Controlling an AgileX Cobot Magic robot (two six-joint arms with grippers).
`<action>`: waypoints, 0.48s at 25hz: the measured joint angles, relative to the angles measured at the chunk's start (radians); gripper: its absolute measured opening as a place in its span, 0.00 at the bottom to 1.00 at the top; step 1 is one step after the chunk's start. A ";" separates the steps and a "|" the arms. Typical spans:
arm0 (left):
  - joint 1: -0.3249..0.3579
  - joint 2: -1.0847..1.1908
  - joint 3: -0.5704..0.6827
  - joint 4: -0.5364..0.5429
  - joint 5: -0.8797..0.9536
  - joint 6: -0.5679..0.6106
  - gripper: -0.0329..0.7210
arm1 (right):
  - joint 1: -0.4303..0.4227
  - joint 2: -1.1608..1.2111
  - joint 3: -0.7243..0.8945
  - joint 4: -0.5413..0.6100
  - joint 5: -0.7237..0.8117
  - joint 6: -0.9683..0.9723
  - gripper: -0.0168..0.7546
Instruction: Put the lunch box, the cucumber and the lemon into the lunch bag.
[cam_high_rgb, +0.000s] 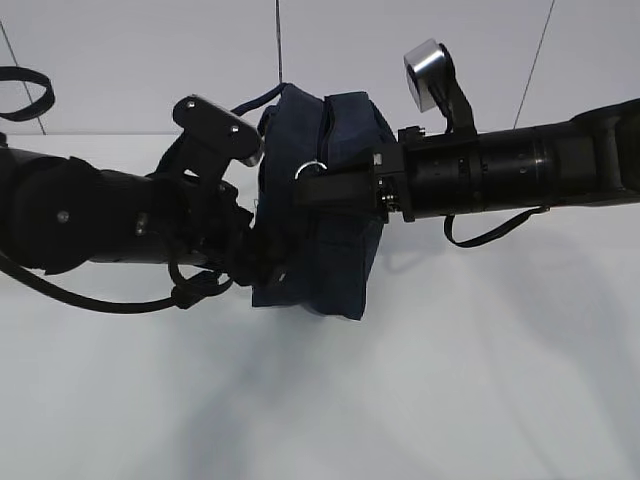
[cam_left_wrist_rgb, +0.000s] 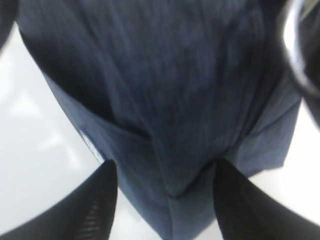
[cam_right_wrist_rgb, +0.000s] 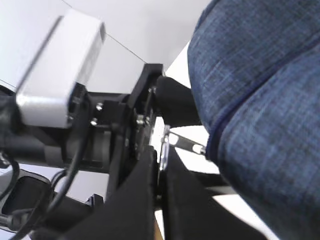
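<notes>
I've got the dark navy fabric lunch bag (cam_high_rgb: 325, 200) standing upright near the back middle of the white table (cam_high_rgb: 400, 400), its long axis running top to bottom and leaning slightly, its top tipped toward the right. Both my arms are on it from opposite sides.

My left pincer (cam_left_wrist_rgb: 165, 200) comes in at the bag's lower left. In the left wrist view its two black fingers (cam_left_wrist_rgb: 95, 205) are spread apart with a fold of the navy cloth bulging between them; whether they actually press that cloth, I cannot tell.

My right pincer (cam_high_rgb: 310, 185) reaches in from the bag's right, across its upper face. In the right wrist view its fingers (cam_right_wrist_rgb: 142, 200) sit nearly together, pinching the thin metal ring pull (cam_right_wrist_rgb: 163, 150) of the zipper, just left of the bag's blue cloth. In the exterior view that ring (cam_high_rgb: 312, 168) shows as a pale loop at the pincer's tip, on the bag's upper half.

A loop handle (cam_high_rgb: 262, 98) sticks out from the bag's top left.
</notes>
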 joint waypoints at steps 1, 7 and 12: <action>0.000 -0.002 0.000 0.002 -0.017 0.000 0.62 | 0.000 0.000 0.000 0.000 0.000 0.002 0.02; -0.003 -0.003 0.000 0.002 -0.039 0.000 0.52 | 0.000 0.000 0.000 -0.010 0.000 0.009 0.02; -0.003 -0.003 0.000 0.002 -0.039 0.000 0.18 | 0.000 0.000 -0.002 -0.010 0.000 0.012 0.02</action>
